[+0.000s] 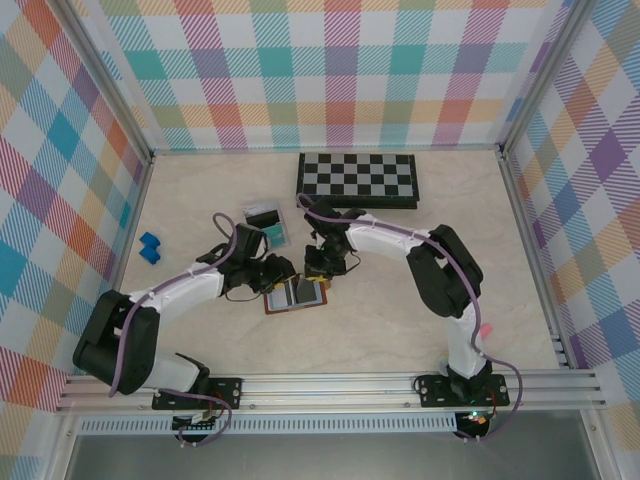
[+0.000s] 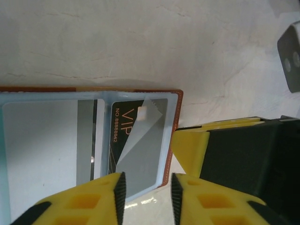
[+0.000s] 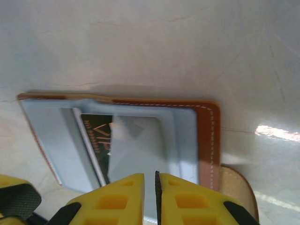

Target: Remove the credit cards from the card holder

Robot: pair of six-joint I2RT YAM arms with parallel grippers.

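Note:
The card holder [image 1: 296,295] lies spread open on the table, brown outside [image 3: 208,140], blue-grey lining [image 2: 47,136] up. A dark credit card [image 2: 123,126] marked VIP sits in a clear pocket of it [image 3: 96,133]. My left gripper [image 2: 147,197] hangs over the holder's back edge with its jaws a little apart; the edge lies between them and touches neither pad clearly. My right gripper [image 3: 150,197] is pinched to a thin slit on the holder's blue-grey inner edge. In the top view the left gripper [image 1: 274,272] and right gripper [image 1: 318,268] meet above the holder.
A clear tray [image 1: 264,222] with a teal card [image 1: 276,237] stands just behind the grippers. A black-and-grey chessboard [image 1: 357,178] lies at the back and a small blue block [image 1: 150,247] at the left. Checked walls close in three sides.

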